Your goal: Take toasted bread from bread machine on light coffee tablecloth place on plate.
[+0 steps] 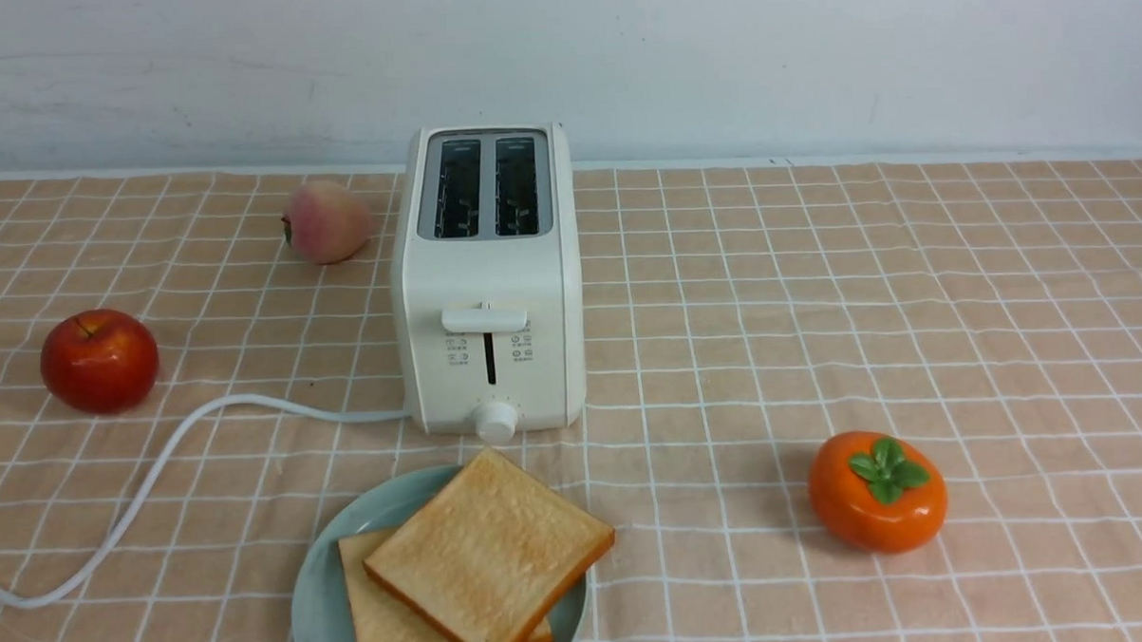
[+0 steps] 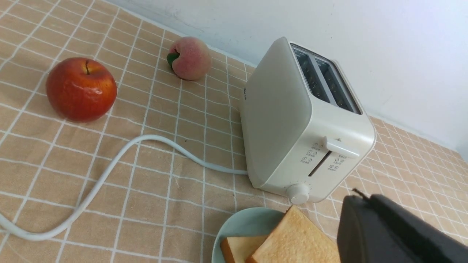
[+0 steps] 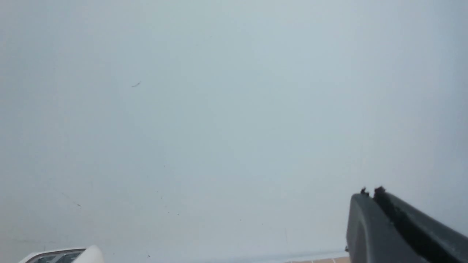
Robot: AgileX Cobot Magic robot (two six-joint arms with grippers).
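A pale wall point(image 1: 714, 50) is filling the top of the front view, and the tablecloth point(image 1: 912, 300) is covering the whole counter below it. The bread machine point(image 1: 489, 295) is standing upright at centre frame, slightly left. Both of its dark slots are showing no bread, its lever point(image 1: 483, 317) is sitting at the top of its track, and its knob point(image 1: 496, 421) is facing the camera. A white cord point(image 1: 158, 468) is trailing from its base toward the lower left edge.

The plate point(image 1: 319, 577) is resting at the bottom centre, just in front of the bread machine. The toasted bread point(image 1: 489, 552) is lying on it as two slices: the upper one is sitting askew across the lower one point(image 1: 382, 613), with one corner overhanging the plate's rim on the right.

An orange persimmon point(image 1: 876, 496) is sitting at lower right, a red apple point(image 1: 99, 361) at far left, and a peach point(image 1: 325, 222) beside the bread machine's left rear.

In the left wrist view the left pincer point(image 2: 365, 199) is hanging closed and empty at lower right. In the right wrist view the right pincer point(image 3: 370, 193) is holding nothing; its fingers are lying close together, but whether they are fully closed cannot be told.
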